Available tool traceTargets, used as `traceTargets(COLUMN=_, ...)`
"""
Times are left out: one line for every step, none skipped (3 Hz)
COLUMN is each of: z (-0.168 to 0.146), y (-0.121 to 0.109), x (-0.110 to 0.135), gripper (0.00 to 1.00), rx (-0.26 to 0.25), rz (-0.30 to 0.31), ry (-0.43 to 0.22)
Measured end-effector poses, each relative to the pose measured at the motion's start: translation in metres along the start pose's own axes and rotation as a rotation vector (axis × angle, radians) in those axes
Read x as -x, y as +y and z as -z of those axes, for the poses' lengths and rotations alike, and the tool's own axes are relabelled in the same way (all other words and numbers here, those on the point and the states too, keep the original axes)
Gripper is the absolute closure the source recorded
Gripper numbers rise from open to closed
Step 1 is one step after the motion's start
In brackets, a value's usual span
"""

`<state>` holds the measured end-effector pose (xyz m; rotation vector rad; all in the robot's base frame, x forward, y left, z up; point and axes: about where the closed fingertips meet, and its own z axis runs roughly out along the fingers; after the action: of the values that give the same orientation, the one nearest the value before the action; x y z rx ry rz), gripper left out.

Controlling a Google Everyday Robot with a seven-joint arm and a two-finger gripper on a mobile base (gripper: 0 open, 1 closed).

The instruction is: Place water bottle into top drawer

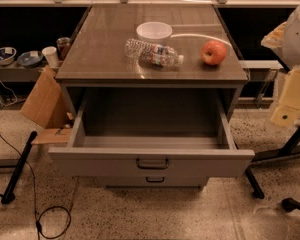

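The grey metal cabinet (105, 49) has its wide, deep grey top drawer (90, 161) pulled out and open at the front. On the cabinet top the clear crinkled plastic water bottle (152, 53) with a white cap lies on its side, just in front of a round white bowl (154, 32) and left of a red apple (213, 52). The gripper is released; its pale parts (297, 34) show right of the cabinet.
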<state>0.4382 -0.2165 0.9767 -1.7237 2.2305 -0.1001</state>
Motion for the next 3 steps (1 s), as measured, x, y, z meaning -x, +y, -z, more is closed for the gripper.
traceTargets(z=0.0, y=0.0, x=0.0, gripper=0.0, rx=-0.002, rz=0.0, ry=-0.001)
traceTargets(z=-0.007, y=-0.007, x=0.014, gripper=0.0, rx=0.004, rz=-0.052, ry=-0.059)
traceTargets(z=-0.025, y=-0.021, x=0.058, gripper=0.0, rx=0.027, rz=-0.141, ry=-0.167)
